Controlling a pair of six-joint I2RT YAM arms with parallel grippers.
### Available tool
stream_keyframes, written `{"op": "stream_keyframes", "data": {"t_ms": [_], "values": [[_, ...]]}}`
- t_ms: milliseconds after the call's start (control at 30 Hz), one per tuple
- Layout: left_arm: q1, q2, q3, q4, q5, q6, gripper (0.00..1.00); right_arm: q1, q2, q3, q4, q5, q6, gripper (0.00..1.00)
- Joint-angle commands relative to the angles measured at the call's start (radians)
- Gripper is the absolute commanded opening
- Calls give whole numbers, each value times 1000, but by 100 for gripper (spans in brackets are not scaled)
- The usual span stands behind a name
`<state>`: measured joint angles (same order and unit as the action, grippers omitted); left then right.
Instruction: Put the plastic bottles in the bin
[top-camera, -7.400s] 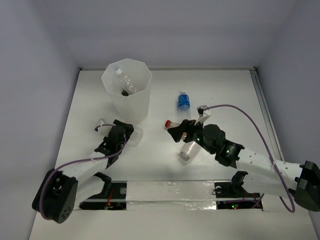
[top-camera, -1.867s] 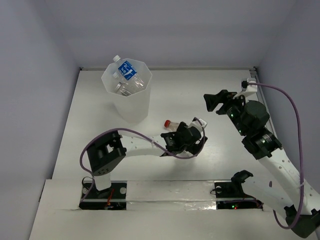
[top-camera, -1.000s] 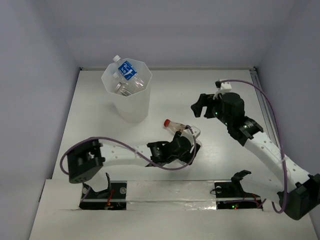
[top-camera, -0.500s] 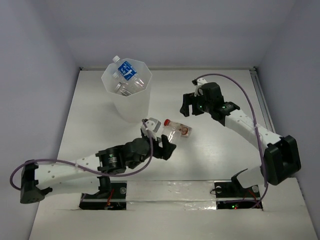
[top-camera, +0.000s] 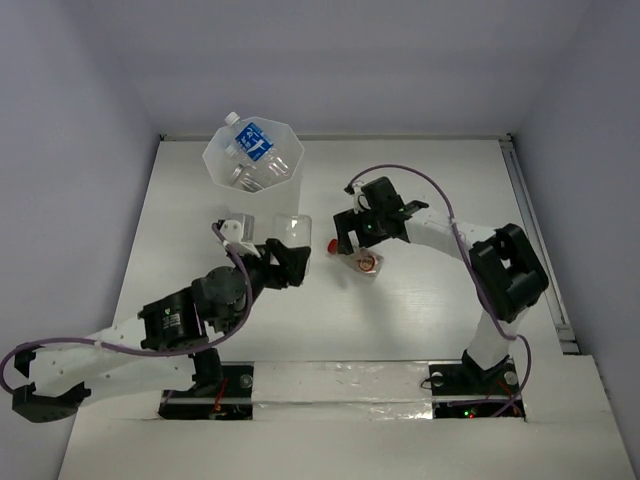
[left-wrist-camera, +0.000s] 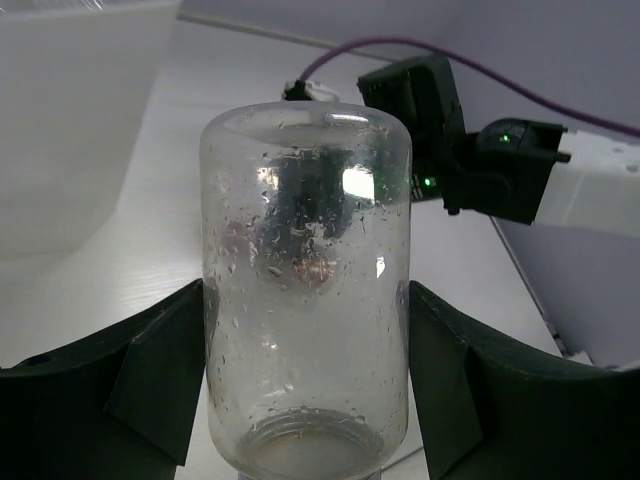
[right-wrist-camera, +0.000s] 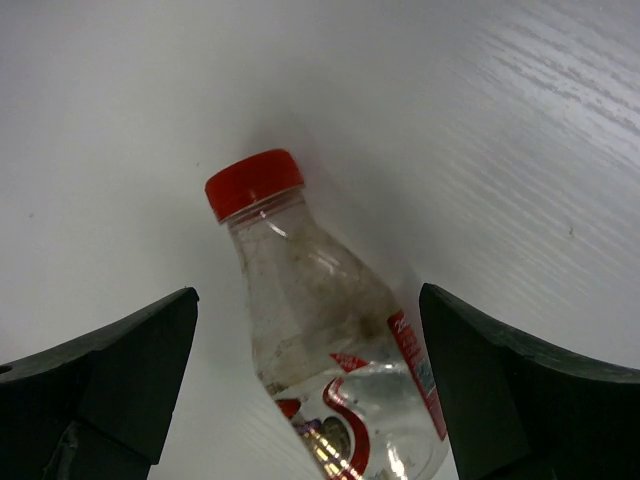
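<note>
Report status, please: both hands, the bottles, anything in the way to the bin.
Left hand shut on clear bottle, near bin. Right hand open over red-capped bottle, not touching. Nothing blocks the way.

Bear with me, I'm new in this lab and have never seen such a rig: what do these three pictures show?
These are two robot arms bolted at the near edge of a white table, each ending in a two-finger end effector. One picture looks down from a fixed camera above and behind the arms. The other two come from a small camera on each wrist. The left end effector grips a clear bottle near the bin, a tall translucent container that already holds a blue-labelled bottle. The right end effector hangs open over a red-capped bottle lying on the table, with one finger on either side and neither touching it.
</note>
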<state>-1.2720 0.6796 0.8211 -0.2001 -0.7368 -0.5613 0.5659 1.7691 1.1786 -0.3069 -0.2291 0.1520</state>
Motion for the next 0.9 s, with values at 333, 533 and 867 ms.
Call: {"op": "stream_keyframes", "data": {"t_ms": [333, 533, 867], "values": [[583, 250, 323, 153, 395, 152, 37, 61, 139, 93, -47, 28, -26, 88], [767, 374, 470, 163, 505, 115, 38, 71, 135, 75, -32, 57, 1, 46], [904, 535, 549, 192, 341, 213, 38, 81, -19, 7, 78, -24, 40, 41]]}}
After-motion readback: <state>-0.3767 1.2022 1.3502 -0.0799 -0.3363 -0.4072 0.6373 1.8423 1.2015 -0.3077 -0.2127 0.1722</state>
